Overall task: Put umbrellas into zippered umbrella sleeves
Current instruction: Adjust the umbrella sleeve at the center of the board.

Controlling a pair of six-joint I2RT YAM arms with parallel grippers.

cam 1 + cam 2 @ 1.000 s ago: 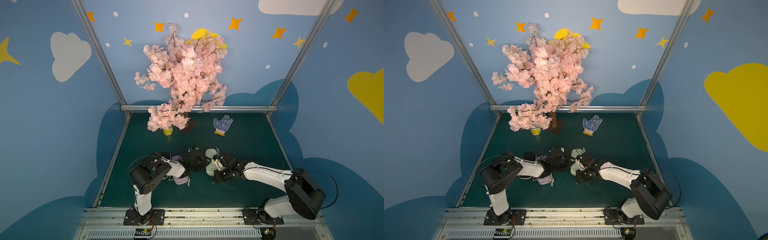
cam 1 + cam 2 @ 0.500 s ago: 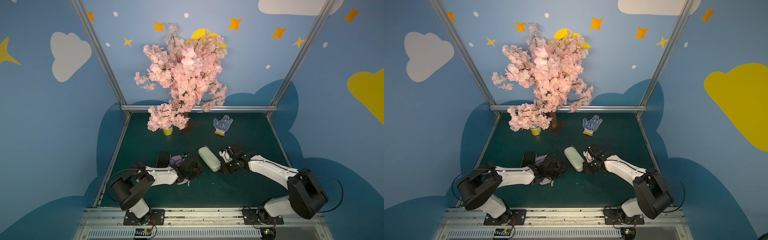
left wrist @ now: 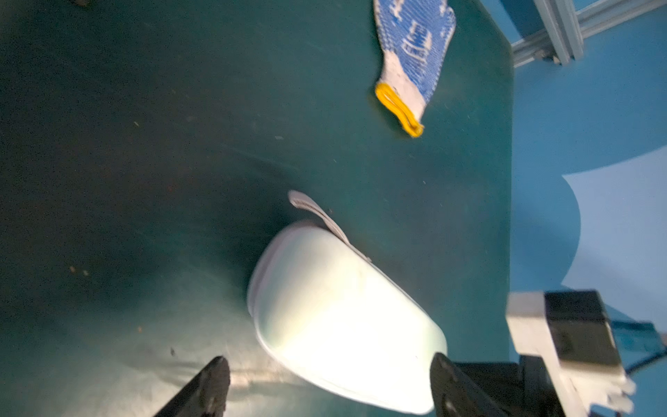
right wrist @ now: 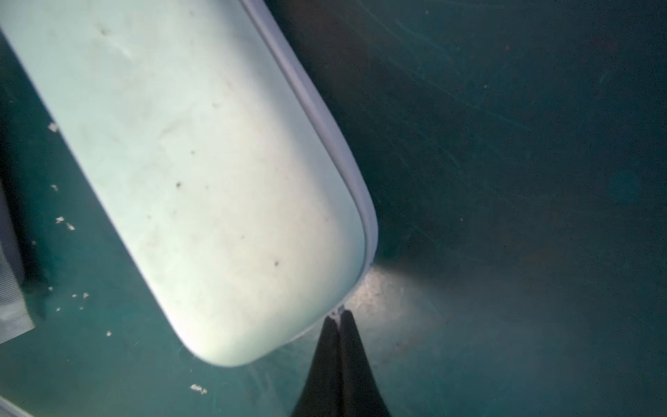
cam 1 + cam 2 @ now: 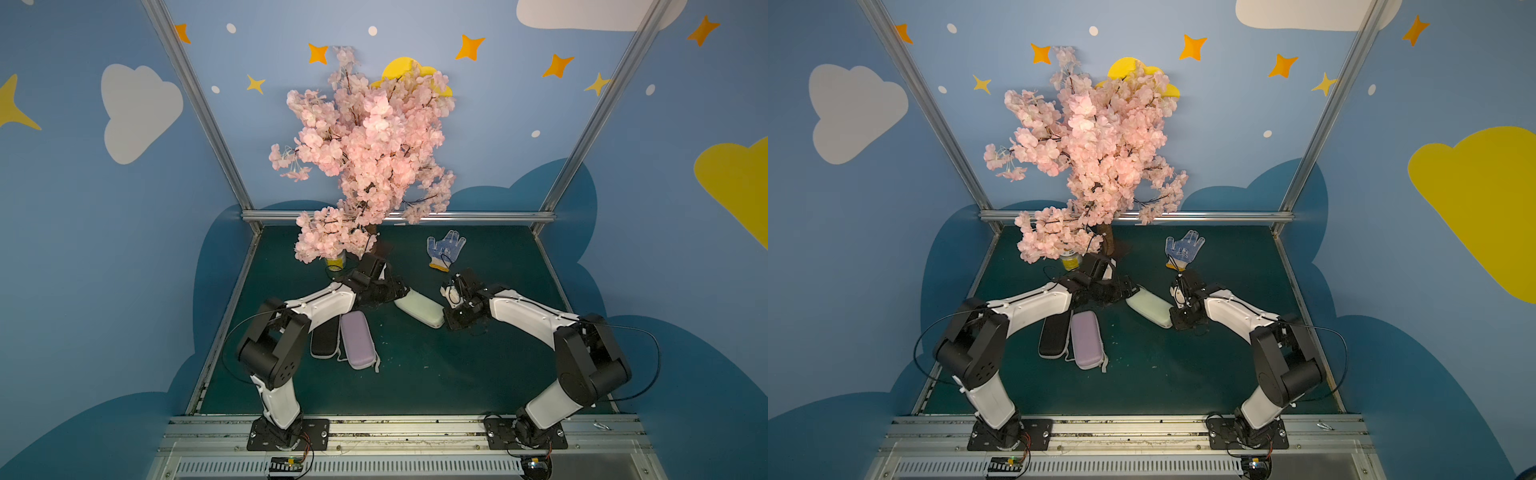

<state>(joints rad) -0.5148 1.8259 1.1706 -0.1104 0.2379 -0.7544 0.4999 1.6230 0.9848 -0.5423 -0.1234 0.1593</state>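
The off-white sleeve (image 5: 419, 308) lay shut and flat on the green mat (image 5: 436, 374), slanted across its middle between the two arms. A second before, both grippers had been bunched over it nearer the front. By this moment they had parted to its two ends. The left gripper (image 3: 329, 361) had opened wide, its jaws spread to either side of the sleeve's far end with no visible hold on it. The right gripper (image 4: 339, 317) was pressed together, tips at the zip seam on the near corner; whether they pinched the pull itself could not be told. With the lavender sleeve (image 5: 357, 338) and black sleeve (image 5: 324, 338) also closed side by side under the left forearm, and no umbrella in view, the last zip was probably finished or nearly so. The sleeve sat well apart from every mat edge. The glove (image 5: 445, 249) lay near behind the right gripper, and the blossom tree (image 5: 365, 149) and yellow pot (image 5: 336, 262) stood near behind the left. The front centre offered the freest room to withdraw.
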